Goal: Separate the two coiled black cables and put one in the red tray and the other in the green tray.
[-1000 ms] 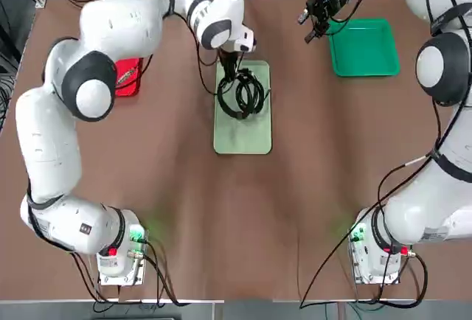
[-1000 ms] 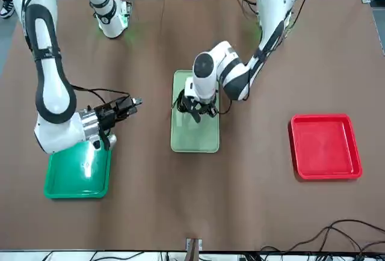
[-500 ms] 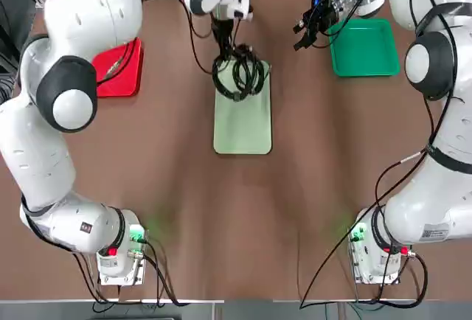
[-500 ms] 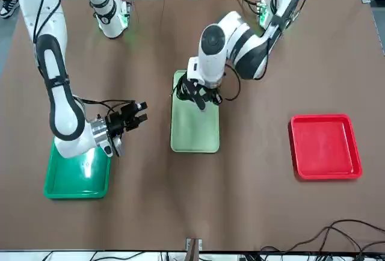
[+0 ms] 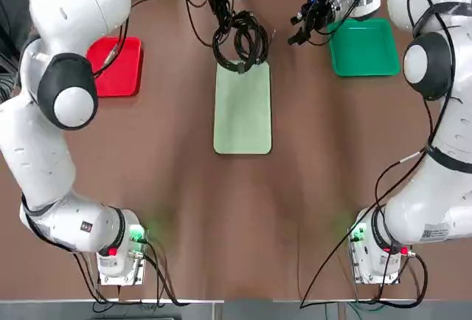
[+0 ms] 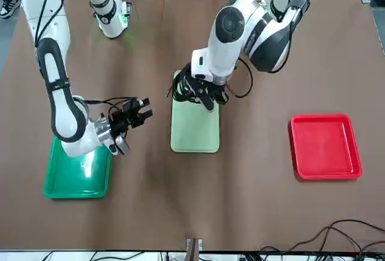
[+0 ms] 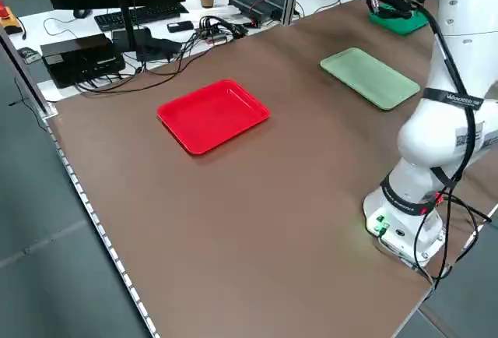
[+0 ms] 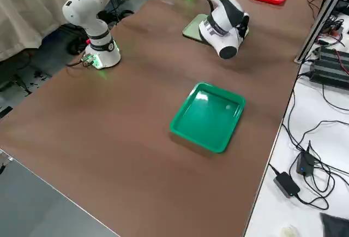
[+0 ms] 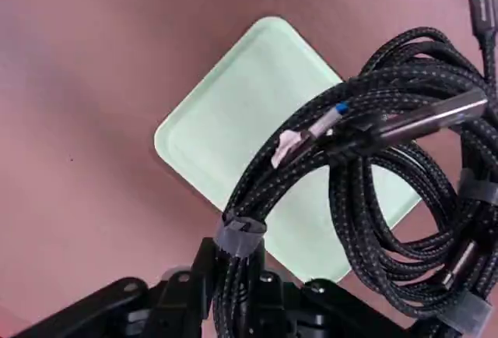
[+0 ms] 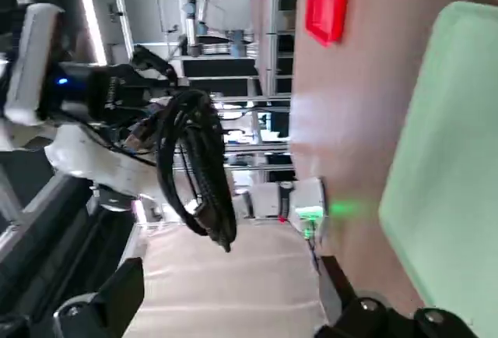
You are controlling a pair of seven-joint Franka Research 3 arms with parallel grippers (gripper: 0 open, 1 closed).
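Both coiled black cables [image 5: 240,38] hang together in the air above the far end of the pale mint tray [image 5: 242,117]. My left gripper [image 5: 220,7] is shut on one loop at a grey tie band. In the left wrist view the tangled cables [image 9: 373,167] rise from my fingers [image 9: 241,291]. My right gripper [image 5: 304,23] is open and hovers beside the green tray [image 5: 363,47], facing the cables [image 10: 198,167] from a short distance. The red tray [image 5: 118,65] lies at the far left with nothing in it, and the green tray [image 6: 78,177] at the far right is empty too.
The pale mint tray [image 6: 194,130] lies bare at the table's middle. Both arm bases [image 5: 122,250] stand at the near edge. Electronics and loose wiring [image 7: 156,38] sit beyond the far edge. Open brown tabletop surrounds the trays.
My left gripper has lifted both coils off the pale mint tray and carried them up and toward the far edge. My right gripper has shifted slightly toward the cables.
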